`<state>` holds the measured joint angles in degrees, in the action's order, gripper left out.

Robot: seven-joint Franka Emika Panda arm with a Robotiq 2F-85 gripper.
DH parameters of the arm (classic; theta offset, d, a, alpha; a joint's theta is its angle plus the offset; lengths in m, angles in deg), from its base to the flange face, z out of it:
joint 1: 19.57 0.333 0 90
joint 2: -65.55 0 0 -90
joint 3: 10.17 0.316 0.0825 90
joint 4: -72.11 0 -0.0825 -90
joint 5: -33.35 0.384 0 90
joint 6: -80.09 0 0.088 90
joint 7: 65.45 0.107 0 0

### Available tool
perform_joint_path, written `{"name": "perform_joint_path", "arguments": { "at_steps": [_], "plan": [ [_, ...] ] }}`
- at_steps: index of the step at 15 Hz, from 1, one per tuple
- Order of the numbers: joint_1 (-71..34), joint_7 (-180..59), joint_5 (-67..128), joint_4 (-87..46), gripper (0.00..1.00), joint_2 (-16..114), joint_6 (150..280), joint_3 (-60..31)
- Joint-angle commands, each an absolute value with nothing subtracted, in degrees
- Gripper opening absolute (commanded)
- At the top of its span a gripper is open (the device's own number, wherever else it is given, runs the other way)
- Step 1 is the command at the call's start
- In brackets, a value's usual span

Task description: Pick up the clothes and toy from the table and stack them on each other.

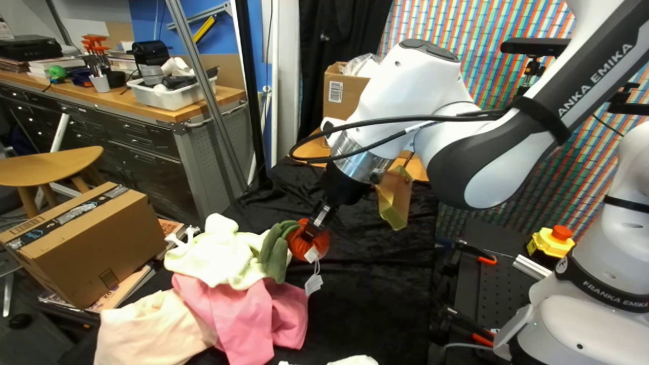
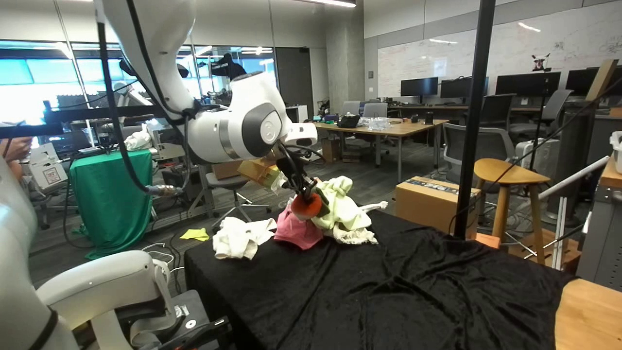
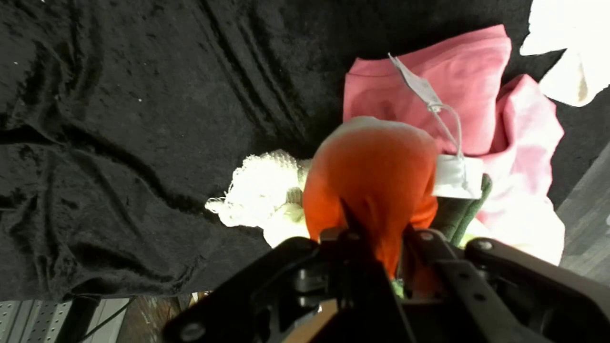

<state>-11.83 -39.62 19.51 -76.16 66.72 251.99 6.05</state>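
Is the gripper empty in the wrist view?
No, the gripper has the orange toy pinched, its fabric drawn up between the jaws.

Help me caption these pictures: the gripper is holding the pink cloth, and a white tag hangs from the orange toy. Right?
No: in the wrist view the gripper is holding the orange toy; the pink cloth lies below. You're right about the white tag.

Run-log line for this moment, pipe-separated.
gripper: closed on round orange fabric toy with green leaves | pale-yellow cloth: partly over crumpled pink cloth | toy release: pending
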Motion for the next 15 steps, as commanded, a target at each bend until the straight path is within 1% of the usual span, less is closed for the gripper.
{"name": "perform_joint_path", "arguments": {
  "at_steps": [1,7,8,9,10,11,12,13,14,15],
  "plan": [
    [-11.61,-32.47,11.79,-69.62,0.07,62.37,248.6,6.8],
    [-8.12,-24.37,1.79,-60.79,0.08,52.94,240.91,5.29],
    [-7.81,-24.91,1.98,-59.61,0.4,51.44,239.07,5.62],
    [-7.43,-25.34,2.14,-58.39,0.42,50.13,237.17,5.84],
    [-6.95,-25.36,1.96,-57.48,0.48,49.31,235.58,5.79],
    [-6.81,-26.35,2.79,-56.76,0.55,48.65,234.12,6.21],
    [-6.84,-27.36,3.86,-56.19,0.64,48.27,232.65,6.76],
    [-6.76,-27.8,4.19,-55.71,0.71,47.9,231.53,7.04],
    [-2.52,-29.84,6.87,-55.67,0.77,48.55,231.13,3.18],
    [-1.99,-30.01,7.35,-55.43,0.86,48.73,230.51,2.9]
  ]
}}
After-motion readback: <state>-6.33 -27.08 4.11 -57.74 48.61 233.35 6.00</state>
